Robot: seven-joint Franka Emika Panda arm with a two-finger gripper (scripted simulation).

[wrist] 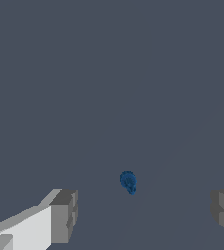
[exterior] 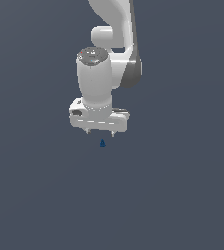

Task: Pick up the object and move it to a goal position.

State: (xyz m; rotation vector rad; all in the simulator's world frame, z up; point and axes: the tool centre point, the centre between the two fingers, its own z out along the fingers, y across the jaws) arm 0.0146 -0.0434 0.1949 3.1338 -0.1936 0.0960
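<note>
One arm: a white Franka arm [exterior: 111,44] is seen against a plain dark grey ground [exterior: 182,195], its wrist pointed downward.
Gripper: the gripper [exterior: 100,132] is spread wide and released — nothing is held between its fingers.
Fingers: two grey fingertips [wrist: 64,215] are shown in the wrist view, set well apart, with bare ground between them.
Object: the object [exterior: 102,143] is a tiny dark blue item, found just below the gripper and roughly midway between the fingertips, a little nearer one of them in the wrist view.
Contact: the object [wrist: 128,182] is touched by neither finger — a clear gap is seen on each side.
Shape: a rounded knob is made out in the wrist view; finer detail cannot be told at this size.
Height: whether the object lies on the ground or the fingertips reach its level cannot be told.
</note>
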